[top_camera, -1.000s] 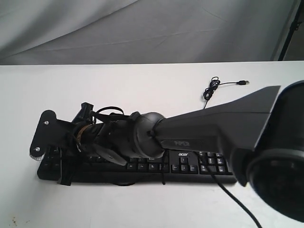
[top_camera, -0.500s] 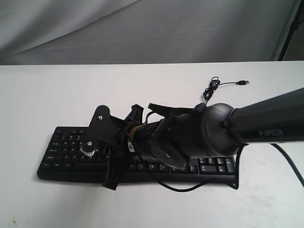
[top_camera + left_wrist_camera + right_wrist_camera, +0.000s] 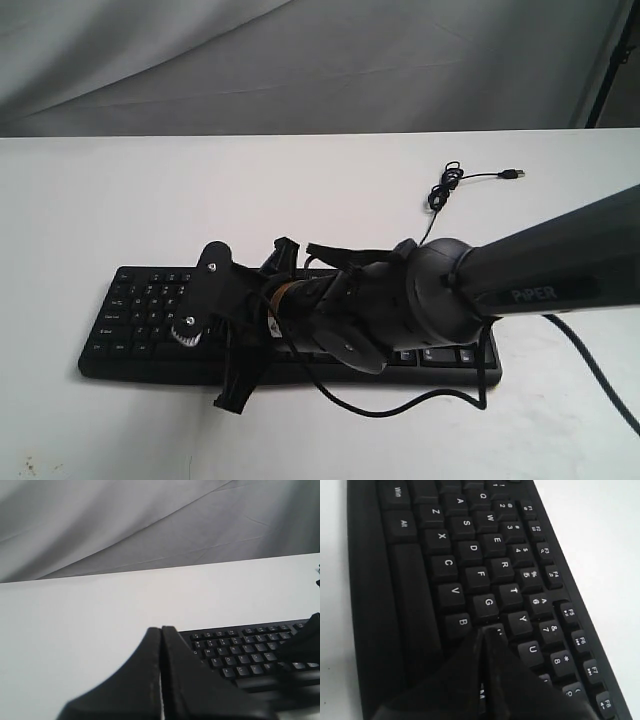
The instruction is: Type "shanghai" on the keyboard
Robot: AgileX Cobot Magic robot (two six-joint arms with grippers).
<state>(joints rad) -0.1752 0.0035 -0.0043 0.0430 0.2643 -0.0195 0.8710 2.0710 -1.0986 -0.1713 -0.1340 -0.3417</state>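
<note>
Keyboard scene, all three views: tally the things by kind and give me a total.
Keyboard: 1
USB cable: 1
Hands: 2 (left hand, right hand)
Table: 1
Total: 5

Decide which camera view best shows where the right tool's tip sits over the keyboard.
The right wrist view: the shut right tool points at the key beside G on the keyboard, legends readable. The exterior view has the arm hiding that spot. The left wrist view shows distant keys beyond the left tool, the tip unseen.
</note>
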